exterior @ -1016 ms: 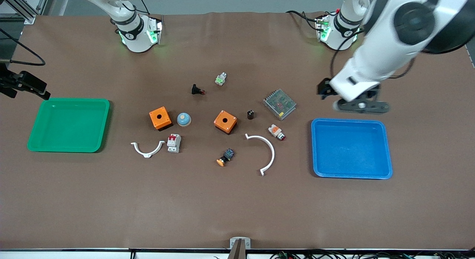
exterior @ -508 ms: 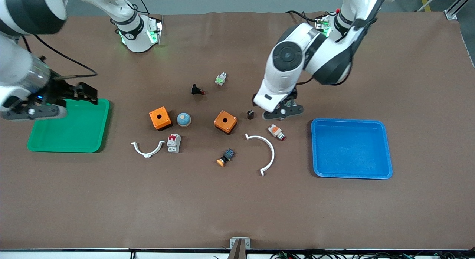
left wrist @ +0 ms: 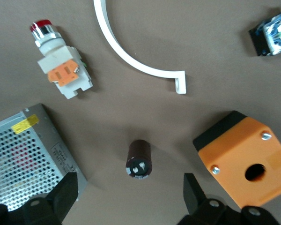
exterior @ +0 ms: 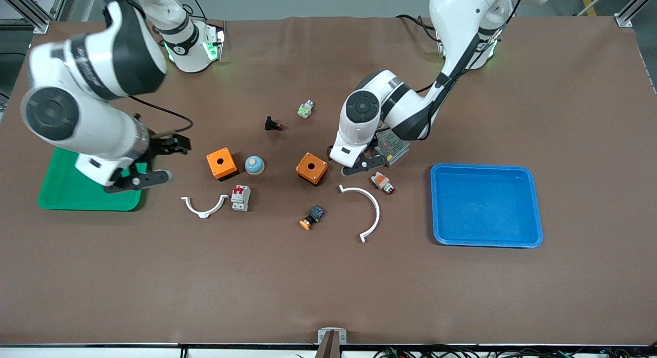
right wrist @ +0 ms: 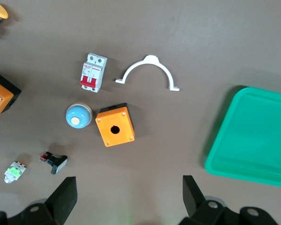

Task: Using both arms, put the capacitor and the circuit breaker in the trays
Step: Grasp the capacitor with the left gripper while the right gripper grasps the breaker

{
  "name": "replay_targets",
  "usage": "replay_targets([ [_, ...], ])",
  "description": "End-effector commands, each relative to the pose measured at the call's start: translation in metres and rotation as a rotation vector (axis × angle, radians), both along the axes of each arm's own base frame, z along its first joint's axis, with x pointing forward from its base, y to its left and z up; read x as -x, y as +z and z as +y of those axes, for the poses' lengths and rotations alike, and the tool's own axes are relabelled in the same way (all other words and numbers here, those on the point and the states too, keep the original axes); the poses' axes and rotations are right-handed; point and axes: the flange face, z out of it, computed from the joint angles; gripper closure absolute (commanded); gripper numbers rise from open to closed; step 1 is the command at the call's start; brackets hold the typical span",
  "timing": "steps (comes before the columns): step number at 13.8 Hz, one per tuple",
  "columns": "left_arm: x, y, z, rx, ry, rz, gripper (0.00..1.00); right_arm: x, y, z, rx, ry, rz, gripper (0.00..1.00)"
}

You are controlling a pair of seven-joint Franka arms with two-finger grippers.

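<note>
The left gripper (exterior: 358,165) hung wide open and empty over the capacitor (left wrist: 139,159), which lay just beside the orange box (left wrist: 246,164). The right gripper (exterior: 138,176), also spread wide and empty, hung over the green tray's (exterior: 77,194) edge, apart from the circuit breaker (exterior: 240,197).

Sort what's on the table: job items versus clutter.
Job: capacitor, circuit breaker, left end effector open over the capacitor, right end effector open near the green tray.
Clutter: orange boxes, white clips, metal power supply.
</note>
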Motion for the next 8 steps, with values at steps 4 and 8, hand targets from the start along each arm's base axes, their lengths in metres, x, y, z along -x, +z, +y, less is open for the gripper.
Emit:
replay_targets([
  [4, 0.011, -0.035, -0.010, -0.047, 0.027, -0.034, 0.09, -0.010, -0.092, 0.057, -0.002, -0.178, -0.039, 0.02],
  [8, 0.015, -0.052, -0.014, -0.045, 0.025, -0.028, 0.21, -0.025, -0.162, 0.061, -0.086, -0.247, -0.083, 0.02],
])
